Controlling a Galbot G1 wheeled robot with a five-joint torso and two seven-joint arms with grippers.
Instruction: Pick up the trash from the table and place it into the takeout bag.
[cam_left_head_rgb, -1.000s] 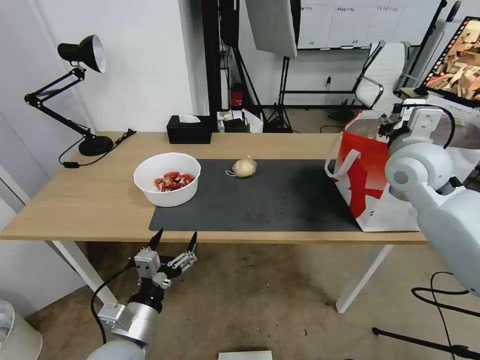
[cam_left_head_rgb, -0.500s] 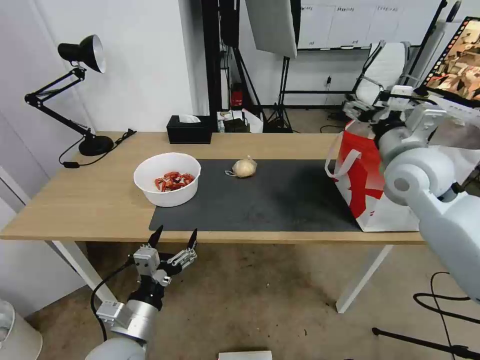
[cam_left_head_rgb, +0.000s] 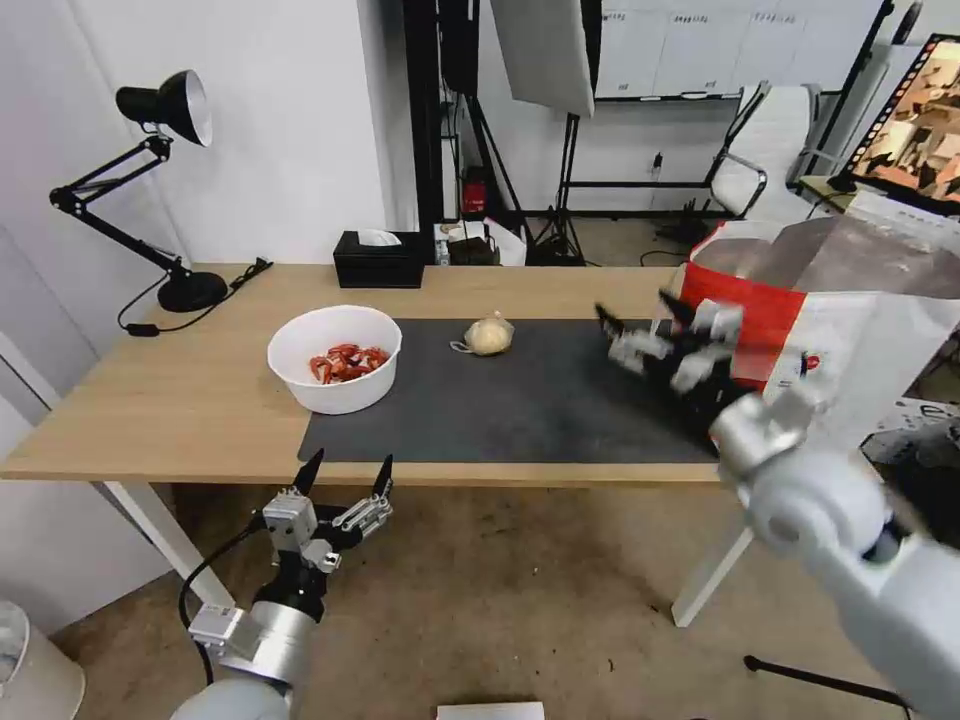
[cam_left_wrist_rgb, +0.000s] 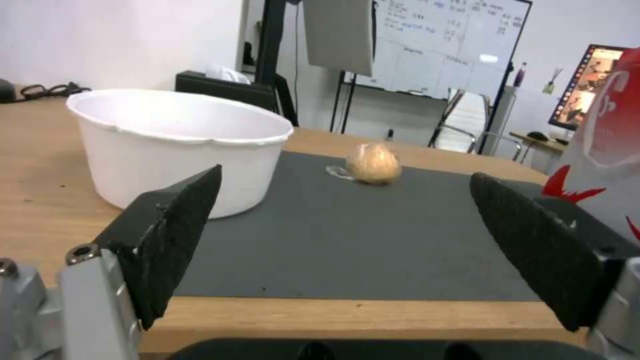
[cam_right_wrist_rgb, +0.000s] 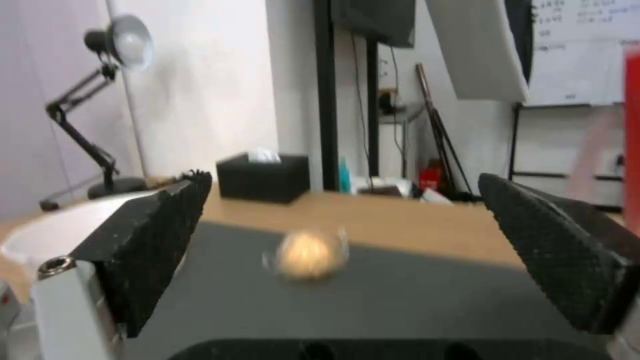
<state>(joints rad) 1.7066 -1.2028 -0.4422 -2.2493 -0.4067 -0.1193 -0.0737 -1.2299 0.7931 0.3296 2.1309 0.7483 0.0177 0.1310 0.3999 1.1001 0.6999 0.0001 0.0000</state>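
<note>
From the head view the white bowl (cam_left_head_rgb: 334, 357) shows red shells inside, which the left wrist view, level with its rim, hides. The right gripper (cam_left_head_rgb: 645, 318), released and empty, reaches out over the dark mat (cam_left_head_rgb: 520, 400) beside the takeout bag (cam_left_head_rgb: 790, 310), facing the wrapped tan lump (cam_left_head_rgb: 489, 335) on the mat. The left gripper (cam_left_head_rgb: 347, 472) is held level in front of the table's near edge, higher than the tabletop (cam_left_head_rgb: 200, 400), fingers spread.
</note>
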